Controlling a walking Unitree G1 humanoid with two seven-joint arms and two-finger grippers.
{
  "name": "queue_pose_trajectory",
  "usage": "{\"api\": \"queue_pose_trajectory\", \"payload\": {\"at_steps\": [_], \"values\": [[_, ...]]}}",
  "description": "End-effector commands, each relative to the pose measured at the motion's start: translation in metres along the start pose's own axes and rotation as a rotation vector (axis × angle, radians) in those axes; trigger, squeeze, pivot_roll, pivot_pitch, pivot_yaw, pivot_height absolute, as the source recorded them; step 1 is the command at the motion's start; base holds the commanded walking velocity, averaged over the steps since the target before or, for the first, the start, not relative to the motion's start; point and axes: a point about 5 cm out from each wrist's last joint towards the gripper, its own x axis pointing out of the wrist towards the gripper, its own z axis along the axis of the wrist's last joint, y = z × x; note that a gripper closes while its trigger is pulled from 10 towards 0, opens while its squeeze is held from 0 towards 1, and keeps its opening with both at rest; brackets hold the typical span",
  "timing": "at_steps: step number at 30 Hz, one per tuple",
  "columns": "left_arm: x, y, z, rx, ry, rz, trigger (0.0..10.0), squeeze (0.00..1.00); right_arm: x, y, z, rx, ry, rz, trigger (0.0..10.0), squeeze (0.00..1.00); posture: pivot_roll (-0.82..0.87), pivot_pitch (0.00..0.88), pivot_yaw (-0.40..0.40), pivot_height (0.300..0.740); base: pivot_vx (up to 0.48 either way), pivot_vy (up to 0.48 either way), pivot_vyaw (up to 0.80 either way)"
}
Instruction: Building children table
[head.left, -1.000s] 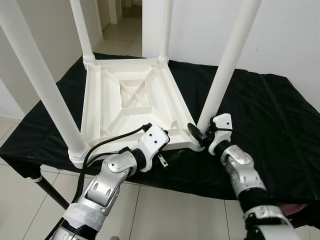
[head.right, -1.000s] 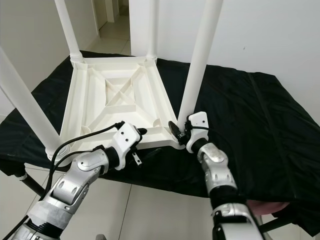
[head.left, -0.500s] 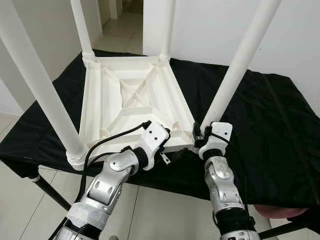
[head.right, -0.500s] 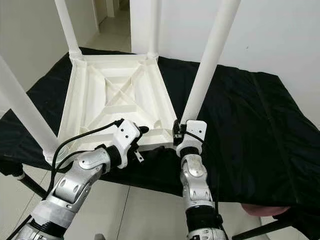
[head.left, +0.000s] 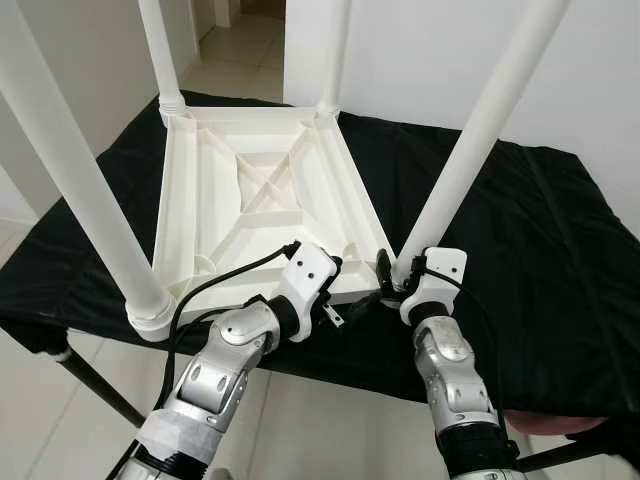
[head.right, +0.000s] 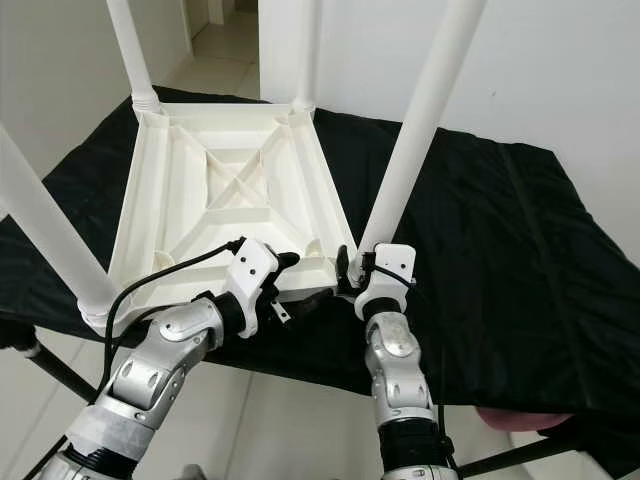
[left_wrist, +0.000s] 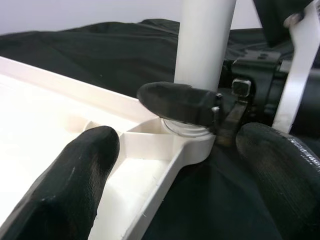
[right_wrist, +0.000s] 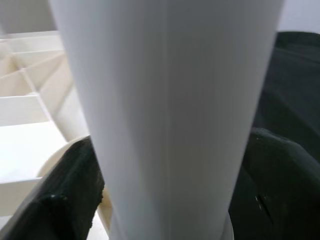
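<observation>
Right gripper (head.left: 392, 277) was clamped around the near leg (head.left: 470, 150) base; left gripper (left_wrist: 175, 165), open, straddled the tabletop (head.left: 250, 200) corner; twisting was best kept upright.

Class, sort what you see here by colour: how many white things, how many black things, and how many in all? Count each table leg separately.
White: 5, four legs and the upturned tabletop
Black: 1, the cloth
Total: 6
</observation>
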Motion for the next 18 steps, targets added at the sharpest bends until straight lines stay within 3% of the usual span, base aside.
{"api": "queue_pose_trajectory", "payload": {"at_steps": [1, 7, 13, 16, 18], "values": [[-0.001, 0.001, 0.000, 0.025, -0.001, 0.075, 10.0, 0.00, 0.003, -0.005, 0.007, 0.017, -0.022, 0.115, 10.0, 0.00, -0.02, 0.000, -0.100, 0.740, 0.000, 0.000, 0.00], [-0.005, -0.002, 0.002, -0.005, -0.028, 0.086, 10.0, 0.00, 0.004, -0.016, 0.015, -0.069, -0.034, 0.262, 10.0, 0.00, -0.03, 0.000, -0.085, 0.740, 0.000, 0.000, 0.00], [-0.006, -0.001, 0.002, -0.011, -0.032, 0.074, 10.0, 0.00, 0.006, -0.024, 0.015, -0.092, -0.009, 0.338, 10.0, 0.00, -0.02, 0.000, -0.075, 0.740, 0.000, 0.000, 0.00], [-0.005, 0.001, 0.002, 0.022, -0.009, 0.038, 10.0, 0.00, 0.013, -0.027, 0.005, -0.151, 0.087, 0.494, 10.0, 0.00, -0.03, 0.000, -0.052, 0.740, 0.000, 0.000, 0.00], [-0.005, 0.001, 0.002, 0.042, -0.002, 0.033, 10.0, 0.00, 0.015, -0.027, 0.001, -0.166, 0.113, 0.525, 10.0, 0.00, -0.03, 0.000, -0.052, 0.740, 0.000, 0.000, 0.00]]}}
